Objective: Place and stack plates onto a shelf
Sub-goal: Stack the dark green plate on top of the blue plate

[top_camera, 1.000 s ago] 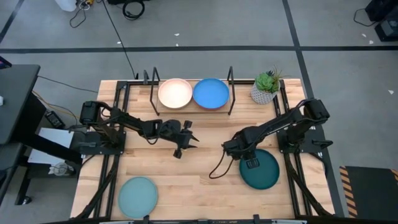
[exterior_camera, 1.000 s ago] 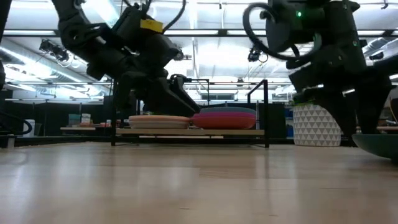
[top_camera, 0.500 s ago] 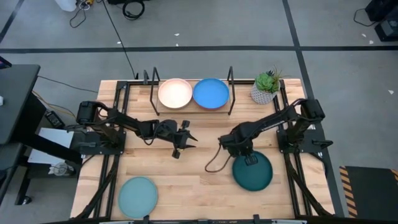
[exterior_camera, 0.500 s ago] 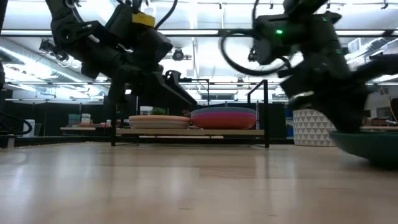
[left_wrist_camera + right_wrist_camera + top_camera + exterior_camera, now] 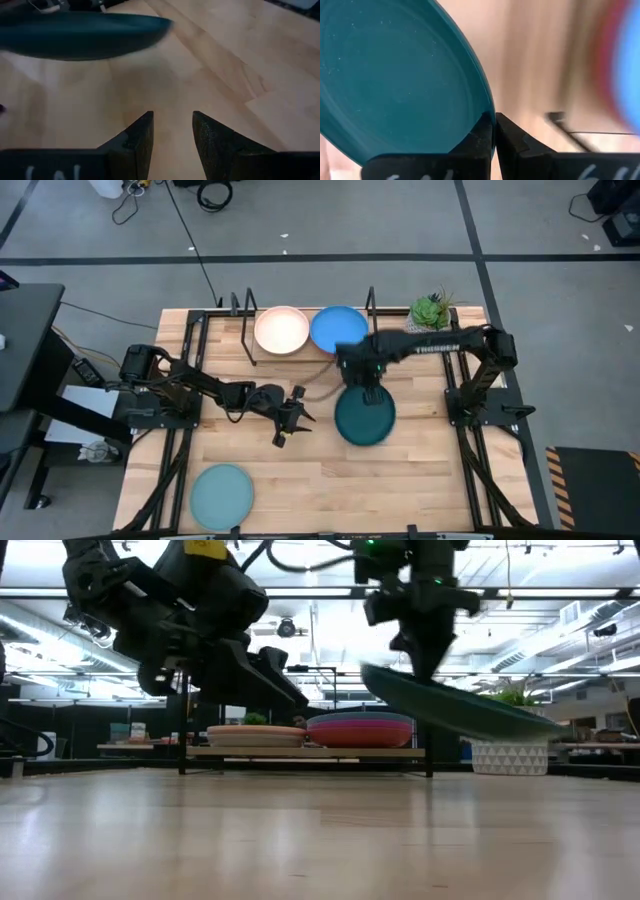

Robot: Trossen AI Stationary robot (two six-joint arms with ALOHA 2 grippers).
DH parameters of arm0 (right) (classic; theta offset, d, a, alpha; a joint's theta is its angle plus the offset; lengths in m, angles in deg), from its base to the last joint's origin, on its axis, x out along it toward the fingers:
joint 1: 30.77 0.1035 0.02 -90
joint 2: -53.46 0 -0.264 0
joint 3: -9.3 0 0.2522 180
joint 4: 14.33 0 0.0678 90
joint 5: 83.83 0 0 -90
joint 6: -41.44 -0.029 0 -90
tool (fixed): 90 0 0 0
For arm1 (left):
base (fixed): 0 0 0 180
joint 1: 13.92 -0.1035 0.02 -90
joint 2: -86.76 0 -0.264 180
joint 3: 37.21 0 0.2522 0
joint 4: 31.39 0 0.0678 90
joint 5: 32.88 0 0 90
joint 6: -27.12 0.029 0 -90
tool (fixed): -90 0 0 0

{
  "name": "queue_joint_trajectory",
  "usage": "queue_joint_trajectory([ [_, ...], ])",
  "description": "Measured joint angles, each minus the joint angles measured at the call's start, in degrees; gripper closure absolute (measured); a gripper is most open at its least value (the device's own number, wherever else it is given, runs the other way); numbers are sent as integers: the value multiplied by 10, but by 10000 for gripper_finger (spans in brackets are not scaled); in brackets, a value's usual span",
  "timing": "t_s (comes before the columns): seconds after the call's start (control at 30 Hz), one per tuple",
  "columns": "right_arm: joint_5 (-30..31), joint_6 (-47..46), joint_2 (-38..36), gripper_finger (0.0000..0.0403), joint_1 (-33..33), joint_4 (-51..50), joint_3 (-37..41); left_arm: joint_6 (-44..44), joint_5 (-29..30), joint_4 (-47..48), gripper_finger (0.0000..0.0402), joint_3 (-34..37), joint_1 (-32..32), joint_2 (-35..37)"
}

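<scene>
I see the right claw (image 5: 362,387) pinching the rim of the dark teal plate (image 5: 364,418), held tilted above the surface (image 5: 440,480) just before the shelf (image 5: 300,751). My left claw (image 5: 292,417) hovers narrowly parted, empty, beside it.

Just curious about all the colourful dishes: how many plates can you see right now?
4 from above: cream plate and blue plate on the shelf, dark teal plate held by the right gripper, light teal plate on the table. More are stacked beneath, mostly hidden.
</scene>
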Motion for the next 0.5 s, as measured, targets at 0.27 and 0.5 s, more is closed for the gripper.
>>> queue_joint_trajectory([
  [0.27,4,16,0,389,-114,30,-109,-43,23,-112,259,56,37,0],
  [0.5,-5,31,0,389,-218,92,-142,-116,68,-136,259,76,51,0],
])
